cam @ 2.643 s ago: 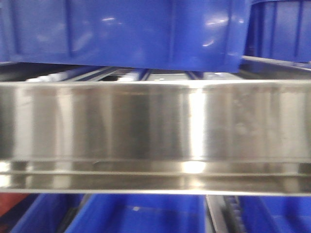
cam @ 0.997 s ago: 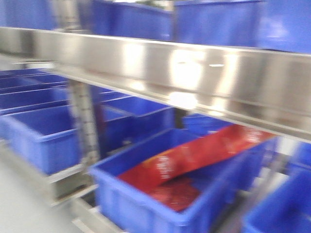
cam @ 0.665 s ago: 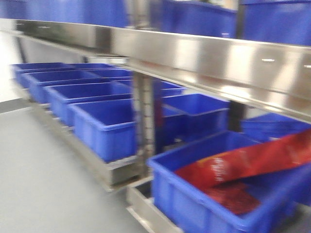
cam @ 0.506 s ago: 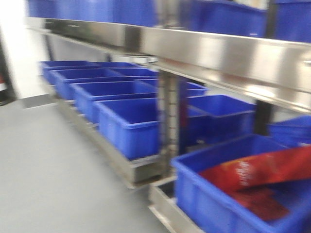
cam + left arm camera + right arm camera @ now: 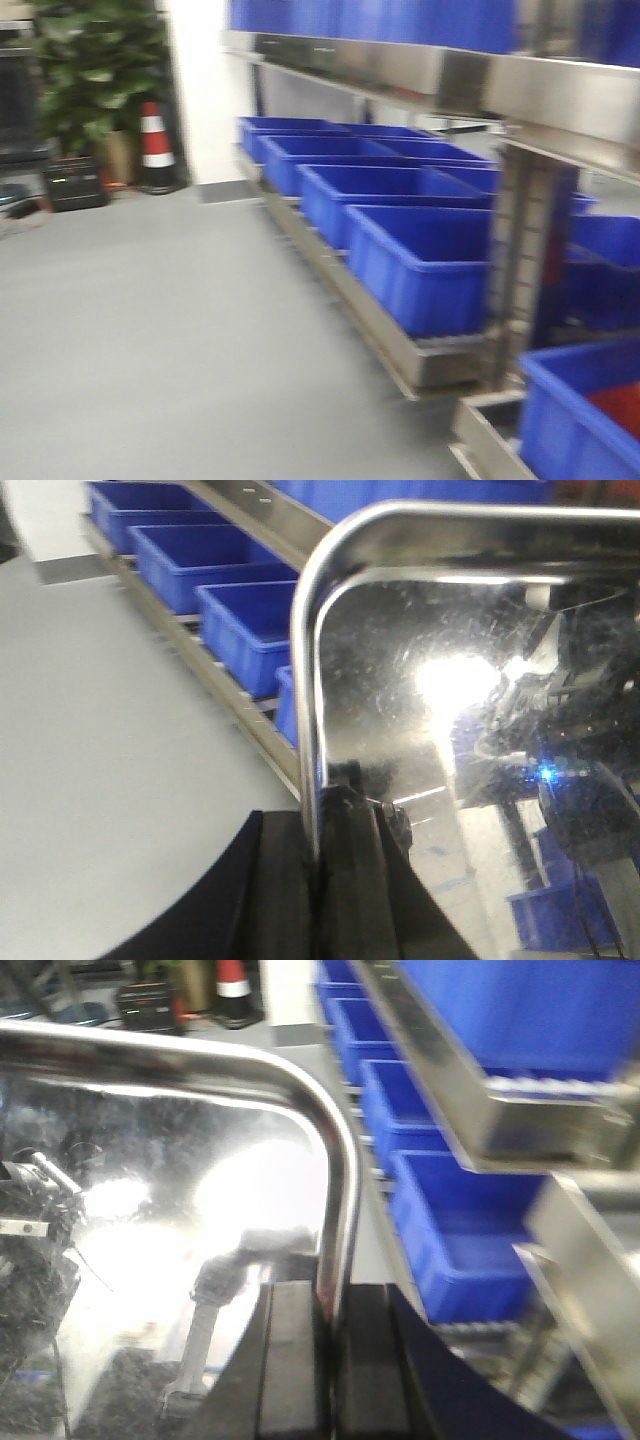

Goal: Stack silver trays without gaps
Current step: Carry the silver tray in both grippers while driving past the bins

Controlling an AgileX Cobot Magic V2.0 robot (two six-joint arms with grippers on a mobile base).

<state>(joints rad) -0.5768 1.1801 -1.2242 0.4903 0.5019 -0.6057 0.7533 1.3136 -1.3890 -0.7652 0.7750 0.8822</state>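
In the left wrist view a mirror-shiny silver tray [image 5: 430,680] fills the right side, and my left gripper [image 5: 318,810] is shut on its thin left rim just below the rounded corner. In the right wrist view a silver tray [image 5: 200,1190] fills the left side, and my right gripper [image 5: 328,1305] is shut on its right rim below the curved corner. I cannot tell whether both views show one tray or two. The front view shows neither a tray nor a gripper.
A steel rack [image 5: 560,95] runs along the right with a row of blue bins [image 5: 420,265] on its low shelf; one near bin holds something red [image 5: 610,400]. Grey floor [image 5: 180,340] spreads to the left. A traffic cone [image 5: 155,140] and a plant [image 5: 95,60] stand at the back.
The front view has swung left: the shelf rail that filled it slid off right, the bin with red packets moved to the corner, and floor, cone and plant came in.
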